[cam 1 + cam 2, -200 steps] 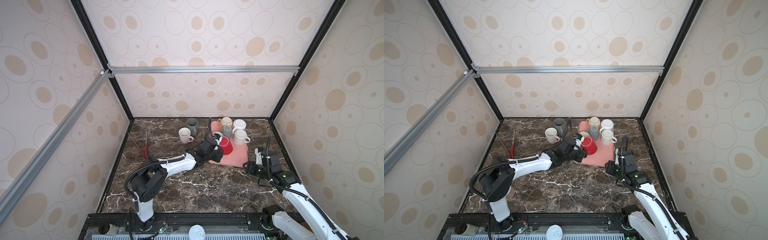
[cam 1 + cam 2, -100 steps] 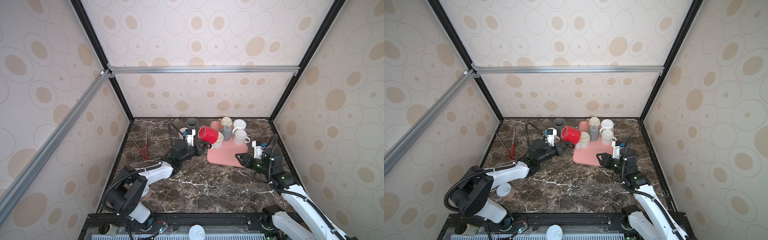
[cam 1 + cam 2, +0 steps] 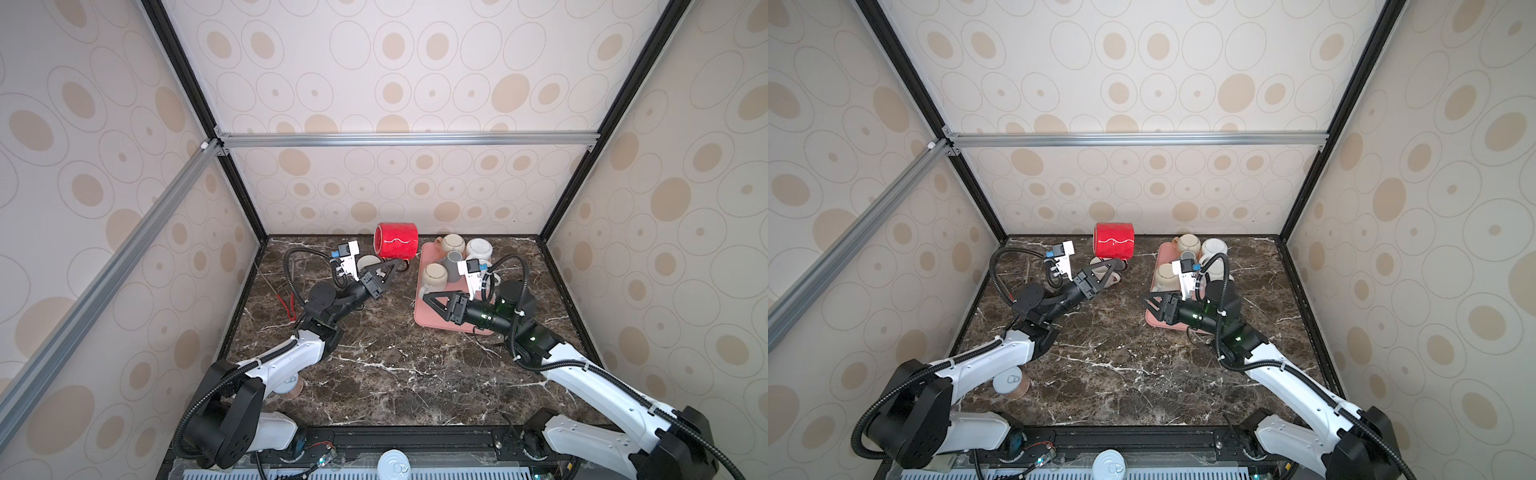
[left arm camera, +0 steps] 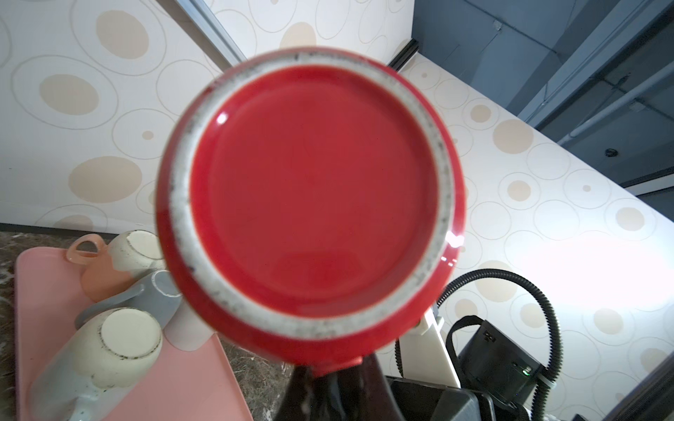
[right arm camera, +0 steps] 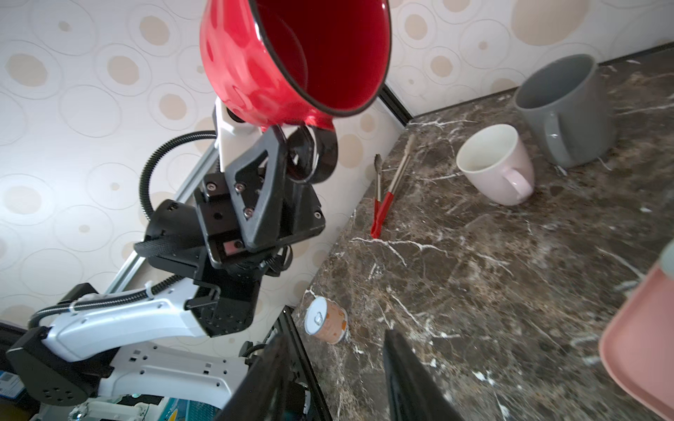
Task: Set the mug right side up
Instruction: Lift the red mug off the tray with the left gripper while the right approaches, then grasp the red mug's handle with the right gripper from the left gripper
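Half done, I'd judge. Your right gripper (image 3: 428, 298) hangs empty, jaws apart, over the pink tray (image 3: 440, 322) at 1 o'clock. Your left gripper (image 3: 401, 262) is clamped on the handle of the red mug (image 3: 396, 245), airborne at 12 o'clock, lying sideways. Remaining: finish rotation, set down.

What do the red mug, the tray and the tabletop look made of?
Red mug: glazed ceramic, glossy, with a bare pale foot ring. Tray: probably plastic, matte pink, rounded rim. Tabletop: dark marble look with white veins; real stone or laminate, cannot tell.
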Motion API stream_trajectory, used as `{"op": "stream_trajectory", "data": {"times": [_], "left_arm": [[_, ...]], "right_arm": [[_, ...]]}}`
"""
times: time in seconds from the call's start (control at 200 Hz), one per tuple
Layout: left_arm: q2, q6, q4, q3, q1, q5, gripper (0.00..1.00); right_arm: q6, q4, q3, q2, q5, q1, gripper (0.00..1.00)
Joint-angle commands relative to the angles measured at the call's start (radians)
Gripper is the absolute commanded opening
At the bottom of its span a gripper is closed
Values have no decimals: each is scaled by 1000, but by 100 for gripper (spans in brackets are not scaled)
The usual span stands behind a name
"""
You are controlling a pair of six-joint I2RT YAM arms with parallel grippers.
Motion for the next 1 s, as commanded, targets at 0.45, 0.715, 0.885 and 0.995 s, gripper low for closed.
{"op": "stream_trajectory", "data": {"times": [0.45,0.715,0.885,0.995], "left_arm": [[-84,-119,245,6,7,69,0],[-95,-140,260,-6,7,88,0],[-96,-153,272,-17,7,94,0],[-98,-155,276,-24,7,102,0]], "right_arm": [[203,379,197,231,-59,46,49],[235,411,240,294,-68,64,49],[280,463,250,337,-78,77,42],[303,502,251,356,-78,84,28]]}}
